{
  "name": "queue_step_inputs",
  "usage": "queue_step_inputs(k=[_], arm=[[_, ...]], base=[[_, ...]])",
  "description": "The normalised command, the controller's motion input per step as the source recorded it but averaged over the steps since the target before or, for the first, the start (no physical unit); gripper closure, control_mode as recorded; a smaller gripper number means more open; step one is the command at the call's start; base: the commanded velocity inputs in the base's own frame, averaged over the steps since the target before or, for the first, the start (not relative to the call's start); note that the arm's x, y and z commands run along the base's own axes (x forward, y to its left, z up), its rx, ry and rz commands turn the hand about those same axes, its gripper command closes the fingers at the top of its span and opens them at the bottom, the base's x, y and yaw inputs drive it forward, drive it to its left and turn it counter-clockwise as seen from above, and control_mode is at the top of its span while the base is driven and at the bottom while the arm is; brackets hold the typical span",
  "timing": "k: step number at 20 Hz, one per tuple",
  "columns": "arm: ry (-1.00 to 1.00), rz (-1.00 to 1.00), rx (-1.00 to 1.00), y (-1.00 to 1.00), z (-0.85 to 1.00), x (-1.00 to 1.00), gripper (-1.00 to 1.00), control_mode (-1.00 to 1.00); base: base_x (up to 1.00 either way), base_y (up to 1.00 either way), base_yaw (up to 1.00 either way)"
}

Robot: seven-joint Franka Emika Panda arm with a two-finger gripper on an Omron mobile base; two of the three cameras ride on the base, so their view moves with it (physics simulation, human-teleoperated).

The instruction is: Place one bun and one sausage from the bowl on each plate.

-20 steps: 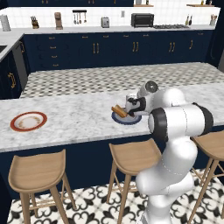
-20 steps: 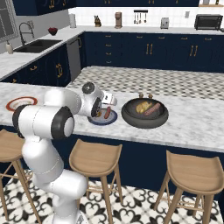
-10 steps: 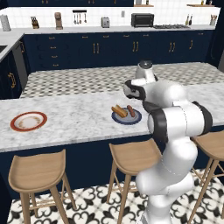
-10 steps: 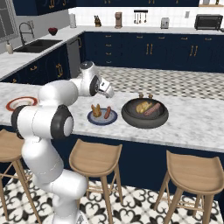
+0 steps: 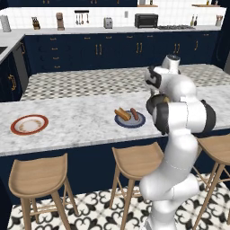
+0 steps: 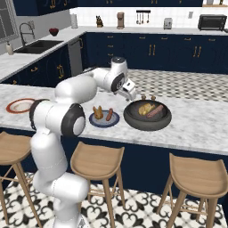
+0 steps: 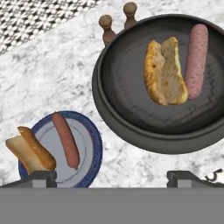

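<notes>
end effector (image 6: 130,90) has lifted off the blue plate (image 7: 89,144) and now hangs up above the bowl (image 6: 147,116), jaws wide and empty. blue plate, just beside the bowl, holds a bun (image 7: 29,153) and sausage (image 7: 65,139). bowl holds another bun (image 7: 166,72) and sausage (image 7: 195,54). red-rimmed plate (image 5: 29,124) sits well away along the counter (image 5: 76,121), bare marble between.

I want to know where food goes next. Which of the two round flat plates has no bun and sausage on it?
The white-centred plate with the red-brown rim, far along the marble counter. The dark navy blue plate beside the bowl already holds a bun and a sausage.
</notes>
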Motion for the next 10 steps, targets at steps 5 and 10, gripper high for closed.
queue_step_inputs(k=[5, 10], arm=[[-0.03, 0.0, 0.0, -0.4, -0.34, 0.02, -1.0, -1.0], [-0.01, 0.0, 0.0, -0.37, -0.21, 0.16, -1.0, -1.0]], base=[[0.0, 0.0, 0.0], [0.0, 0.0, 0.0]])
